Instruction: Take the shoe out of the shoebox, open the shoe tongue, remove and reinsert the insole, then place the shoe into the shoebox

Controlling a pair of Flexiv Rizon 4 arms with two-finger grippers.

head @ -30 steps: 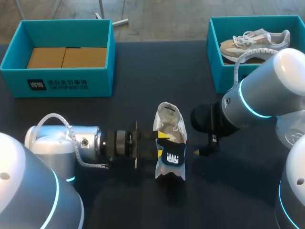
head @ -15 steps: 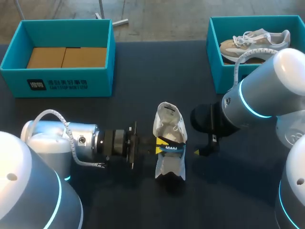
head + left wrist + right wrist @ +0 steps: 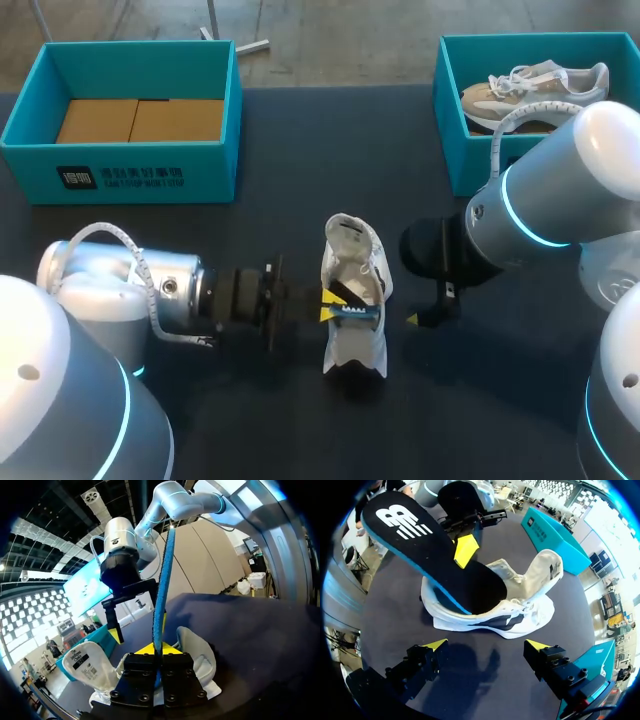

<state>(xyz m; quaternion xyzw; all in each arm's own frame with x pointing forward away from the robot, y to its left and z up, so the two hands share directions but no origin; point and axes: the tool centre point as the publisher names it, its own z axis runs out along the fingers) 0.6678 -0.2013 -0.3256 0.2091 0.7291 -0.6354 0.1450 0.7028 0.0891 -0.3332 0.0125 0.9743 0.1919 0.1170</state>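
- white low-top sneaker (image 3: pixel 352 350) stands on its sole at the middle of the dark surface (image 3: pixel 300 150).
- black foam insole with a blue edge (image 3: pixel 420 545) has one end inside the sneaker and the rest slants up and out.
- left claw (image 3: pixel 159 650), at the sneaker's 9 o'clock, is clamped on the insole.
- right claw (image 3: pixel 486 645), at the sneaker's 3 o'clock, has its fingers apart and holds nothing.
- teal cardboard shoebox (image 3: pixel 450 140) at the surface's 1 o'clock holds a beige sneaker (image 3: pixel 530 90).
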